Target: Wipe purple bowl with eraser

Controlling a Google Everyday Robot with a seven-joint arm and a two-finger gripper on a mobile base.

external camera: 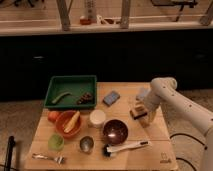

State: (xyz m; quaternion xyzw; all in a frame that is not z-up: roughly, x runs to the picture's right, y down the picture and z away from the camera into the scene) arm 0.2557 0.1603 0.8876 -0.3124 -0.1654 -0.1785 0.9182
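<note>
The purple bowl (115,131) stands upright on the wooden table (160,150), front of centre, its glossy inside catching light. The eraser (136,114), a small block with a dark side, lies to the bowl's upper right and is partly covered by my gripper. My gripper (142,113) hangs from the white arm (172,102), which comes in from the right. It sits right at the eraser, a short way from the bowl's rim and not over the bowl.
A green tray (70,80) stands at the back left. A blue sponge (111,97) lies behind the bowl. An orange bowl (68,125), white cup (97,118), steel cup (86,144), green cup (56,142) and fork (47,158) stand left. A white-handled brush (127,147) lies in front.
</note>
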